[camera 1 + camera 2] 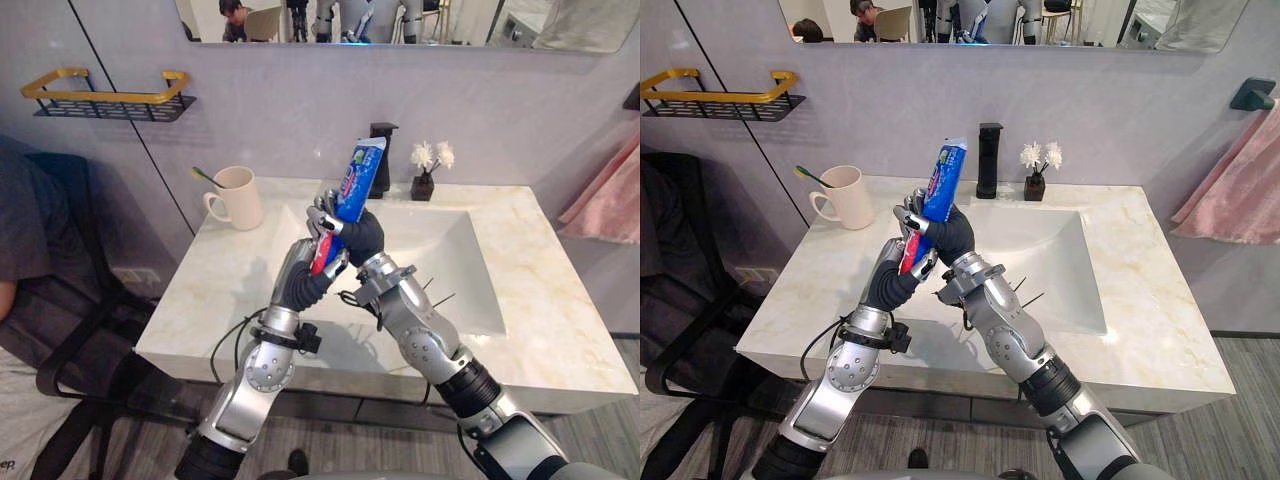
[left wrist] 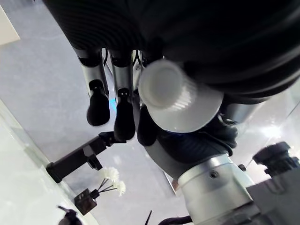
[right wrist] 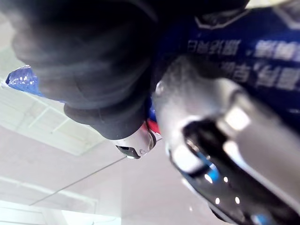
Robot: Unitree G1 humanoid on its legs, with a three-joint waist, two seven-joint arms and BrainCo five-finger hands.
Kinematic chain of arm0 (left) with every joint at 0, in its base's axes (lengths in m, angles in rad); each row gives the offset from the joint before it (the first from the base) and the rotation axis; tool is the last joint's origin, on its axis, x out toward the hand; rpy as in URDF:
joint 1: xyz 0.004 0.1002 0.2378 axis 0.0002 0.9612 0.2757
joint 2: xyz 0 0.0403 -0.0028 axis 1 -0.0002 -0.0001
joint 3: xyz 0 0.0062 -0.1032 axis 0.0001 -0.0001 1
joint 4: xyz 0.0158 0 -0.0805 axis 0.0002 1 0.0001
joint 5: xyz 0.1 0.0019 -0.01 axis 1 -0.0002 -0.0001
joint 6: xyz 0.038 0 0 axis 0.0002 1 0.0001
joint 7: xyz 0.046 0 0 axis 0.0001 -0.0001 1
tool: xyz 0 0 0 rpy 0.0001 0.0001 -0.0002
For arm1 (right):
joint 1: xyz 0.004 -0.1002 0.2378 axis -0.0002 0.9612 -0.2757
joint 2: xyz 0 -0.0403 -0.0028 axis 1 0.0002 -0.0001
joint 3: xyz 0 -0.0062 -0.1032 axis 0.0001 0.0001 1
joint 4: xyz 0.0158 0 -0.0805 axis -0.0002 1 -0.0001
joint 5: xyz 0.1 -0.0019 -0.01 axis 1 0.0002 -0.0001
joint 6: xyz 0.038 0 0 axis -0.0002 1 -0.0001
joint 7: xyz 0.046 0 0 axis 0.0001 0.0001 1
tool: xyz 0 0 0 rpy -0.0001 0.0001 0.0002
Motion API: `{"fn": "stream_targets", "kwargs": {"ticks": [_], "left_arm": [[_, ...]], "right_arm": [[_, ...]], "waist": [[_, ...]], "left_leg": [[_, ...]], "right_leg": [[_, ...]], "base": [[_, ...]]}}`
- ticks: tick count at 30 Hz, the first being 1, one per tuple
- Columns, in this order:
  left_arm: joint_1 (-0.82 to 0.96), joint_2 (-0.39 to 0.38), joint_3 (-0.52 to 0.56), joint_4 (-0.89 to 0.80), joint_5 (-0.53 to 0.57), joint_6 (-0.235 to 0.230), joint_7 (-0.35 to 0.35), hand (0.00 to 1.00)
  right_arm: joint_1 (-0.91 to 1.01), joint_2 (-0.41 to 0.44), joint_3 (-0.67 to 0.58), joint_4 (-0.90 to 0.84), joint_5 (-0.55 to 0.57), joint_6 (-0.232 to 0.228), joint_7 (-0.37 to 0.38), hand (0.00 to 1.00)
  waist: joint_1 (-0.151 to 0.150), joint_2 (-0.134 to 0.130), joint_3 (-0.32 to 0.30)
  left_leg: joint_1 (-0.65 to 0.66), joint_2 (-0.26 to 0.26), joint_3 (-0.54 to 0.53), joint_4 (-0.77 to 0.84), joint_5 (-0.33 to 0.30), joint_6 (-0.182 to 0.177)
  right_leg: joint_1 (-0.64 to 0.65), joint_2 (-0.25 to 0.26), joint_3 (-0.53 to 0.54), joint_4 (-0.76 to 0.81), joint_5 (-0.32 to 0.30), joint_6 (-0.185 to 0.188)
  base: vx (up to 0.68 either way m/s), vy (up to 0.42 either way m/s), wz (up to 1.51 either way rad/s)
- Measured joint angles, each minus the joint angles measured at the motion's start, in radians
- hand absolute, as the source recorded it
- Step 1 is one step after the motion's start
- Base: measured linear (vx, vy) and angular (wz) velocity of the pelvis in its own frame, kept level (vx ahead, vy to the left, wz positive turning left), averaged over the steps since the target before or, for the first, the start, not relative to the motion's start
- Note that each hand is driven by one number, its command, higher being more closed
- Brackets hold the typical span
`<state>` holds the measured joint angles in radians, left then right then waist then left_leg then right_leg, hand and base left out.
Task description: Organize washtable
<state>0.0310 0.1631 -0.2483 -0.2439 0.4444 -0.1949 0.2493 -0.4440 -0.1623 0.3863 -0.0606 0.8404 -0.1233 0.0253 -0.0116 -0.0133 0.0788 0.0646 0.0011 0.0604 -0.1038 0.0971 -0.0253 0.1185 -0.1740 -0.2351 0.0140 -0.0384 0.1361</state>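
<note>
The toothpaste tube (image 1: 358,178) stands upright above the sink (image 1: 450,250), its capped lower end clenched in the left robot hand (image 1: 303,275) and its middle grasped just above by the right robot hand (image 1: 362,236), probably to twist the cap off.

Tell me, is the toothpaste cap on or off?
On. The left wrist view shows the white ribbed cap seated on the lower end of the tube.
</note>
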Motion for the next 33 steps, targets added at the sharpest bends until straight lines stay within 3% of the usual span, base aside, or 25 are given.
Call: {"fn": "stream_targets", "kwargs": {"ticks": [2, 4, 8, 12, 16, 19, 22, 24, 27, 33], "left_arm": [[0.042, -0.008, 0.123, -0.023, -0.002, 0.009, 0.042, 0.0], [0.099, -0.01, 0.3, -0.024, -0.021, 0.027, 0.097, 0.0], [0.168, -0.044, 0.471, -0.038, -0.097, 0.035, 0.169, 0.0], [0.211, -0.112, 0.573, -0.02, -0.193, 0.031, 0.189, 0.0], [0.262, -0.168, 0.693, 0.146, -0.341, 0.033, 0.192, 0.0], [0.306, -0.205, 0.713, 0.338, -0.437, 0.036, 0.167, 0.0], [0.341, -0.223, 0.713, 0.461, -0.453, 0.058, 0.112, 0.0], [0.351, -0.237, 0.708, 0.527, -0.453, 0.07, 0.074, 0.0], [0.379, -0.242, 0.657, 0.587, -0.452, 0.082, 0.011, 0.0], [0.374, -0.203, 0.507, 0.738, -0.436, 0.089, -0.071, 0.0]], "right_arm": [[0.008, -0.006, -0.112, -0.049, -0.027, -0.014, -0.001, 1.0], [0.031, -0.043, -0.246, -0.113, -0.047, -0.064, -0.003, 1.0], [0.101, -0.084, -0.368, -0.166, -0.121, -0.108, -0.012, 1.0], [0.157, -0.083, -0.386, -0.166, -0.2, -0.103, -0.029, 1.0], [0.176, -0.082, -0.408, -0.166, -0.318, -0.085, -0.054, 1.0], [0.176, -0.082, -0.473, -0.153, -0.421, -0.084, -0.093, 1.0], [0.174, -0.083, -0.491, -0.124, -0.49, -0.084, -0.119, 1.0], [0.167, -0.084, -0.498, -0.093, -0.524, -0.071, -0.135, 1.0], [0.11, -0.086, -0.504, -0.03, -0.589, -0.055, -0.162, 1.0], [-0.102, -0.137, -0.501, 0.13, -0.655, -0.047, -0.219, 1.0]], "waist": [[0.001, 0.0, 0.0], [0.006, 0.0, 0.0], [0.023, 0.0, 0.0], [0.026, 0.0, 0.0], [0.036, 0.0, 0.0], [0.056, -0.005, -0.004], [0.062, -0.013, -0.005], [0.084, -0.017, -0.006], [0.085, -0.021, -0.005], [0.138, -0.031, 0.001]], "left_leg": [[-0.004, 0.0, -0.006, 0.0, 0.0, 0.0], [-0.007, -0.001, -0.008, 0.0, 0.0, 0.0], [-0.014, -0.002, -0.012, 0.0, 0.0, 0.0], [-0.022, -0.002, -0.026, 0.0, 0.0, 0.0], [-0.033, -0.003, -0.037, 0.0, 0.0, 0.0], [-0.048, -0.006, -0.063, 0.0, 0.002, -0.003], [-0.067, -0.008, -0.09, 0.0, 0.006, -0.008], [-0.076, -0.006, -0.097, 0.0, 0.008, -0.011], [-0.112, -0.007, -0.14, 0.0, 0.025, -0.01], [-0.144, 0.0, -0.178, 0.0, 0.036, -0.019]], "right_leg": [[0.0, 0.0, -0.007, -0.002, 0.0, 0.0], [0.001, 0.0, -0.01, -0.006, -0.002, -0.004], [0.0, 0.0, -0.016, -0.015, -0.004, -0.006], [0.001, 0.0, -0.035, -0.017, -0.005, -0.007], [-0.002, 0.001, -0.046, -0.02, -0.004, -0.006], [-0.002, 0.0, -0.072, -0.019, -0.008, -0.001], [-0.005, 0.002, -0.104, -0.02, -0.01, -0.002], [-0.01, 0.004, -0.112, -0.02, -0.011, -0.003], [-0.022, 0.008, -0.153, -0.021, -0.012, -0.003], [-0.022, 0.021, -0.18, -0.039, -0.005, -0.004]], "base": [[0.0, -0.001, 0.11], [0.01, -0.004, 0.04], [0.01, -0.004, 0.02], [0.02, -0.017, 0.1], [0.02, -0.014, 0.1], [0.01, -0.017, 0.21], [0.0, -0.022, 0.3], [-0.01, -0.023, 0.2], [-0.03, -0.029, 0.36], [-0.02, -0.031, 0.2]]}}
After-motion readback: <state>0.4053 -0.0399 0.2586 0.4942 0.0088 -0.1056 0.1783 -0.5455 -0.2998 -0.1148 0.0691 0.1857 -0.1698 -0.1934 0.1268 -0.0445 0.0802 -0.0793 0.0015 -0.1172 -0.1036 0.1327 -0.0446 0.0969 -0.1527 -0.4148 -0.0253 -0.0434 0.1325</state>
